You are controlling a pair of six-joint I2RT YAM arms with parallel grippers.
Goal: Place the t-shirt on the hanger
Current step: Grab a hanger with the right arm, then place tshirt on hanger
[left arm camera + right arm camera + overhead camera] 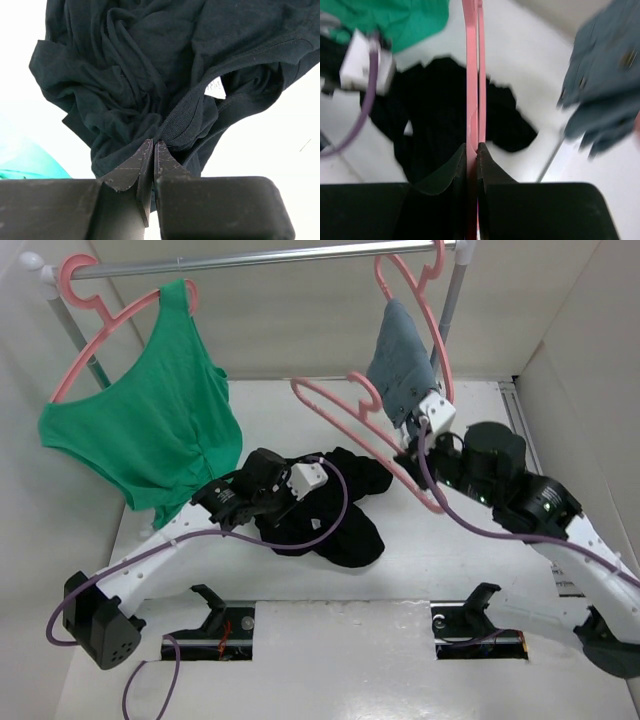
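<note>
The black t-shirt point(335, 510) lies crumpled on the white table in the middle. My left gripper point(152, 145) is shut on the ribbed collar of the t-shirt point(150, 65), with a white label showing inside the neck opening. In the top view the left gripper point(283, 508) sits at the shirt's left side. My right gripper point(472, 147) is shut on the salmon-pink hanger point(472, 60), seen edge-on. In the top view the hanger point(355, 425) hangs in the air over the shirt's right side, held by my right gripper point(412, 453).
A metal rail point(270, 258) runs across the back. A green tank top point(150, 420) hangs on a pink hanger at the left. A grey-blue garment point(402, 360) hangs on another pink hanger at the right, close behind my right wrist. White walls enclose the table.
</note>
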